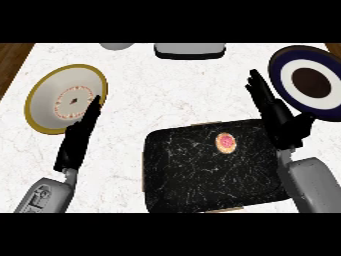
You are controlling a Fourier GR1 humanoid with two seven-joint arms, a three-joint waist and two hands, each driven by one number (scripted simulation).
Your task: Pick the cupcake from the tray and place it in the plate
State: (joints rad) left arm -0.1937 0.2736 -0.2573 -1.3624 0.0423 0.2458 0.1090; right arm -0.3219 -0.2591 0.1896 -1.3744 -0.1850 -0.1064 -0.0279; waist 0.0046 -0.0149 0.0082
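Sitting untouched on the black tray [202, 175], toward its far right part, the cupcake [226, 142] has not yet been picked up, so the whole task looks still ahead: grasp, lift, carry, set down. Just right of it the right hand [276, 112] stretches away over the tray's far right corner, fingers straight, holding nothing and apart from the cupcake. Beyond it, at the far right of the surface [173, 95], lies a dark blue plate [335, 85]. The left hand [81, 135] is open too, fingertips at the edge of a gold-rimmed plate [44, 95] at the left.
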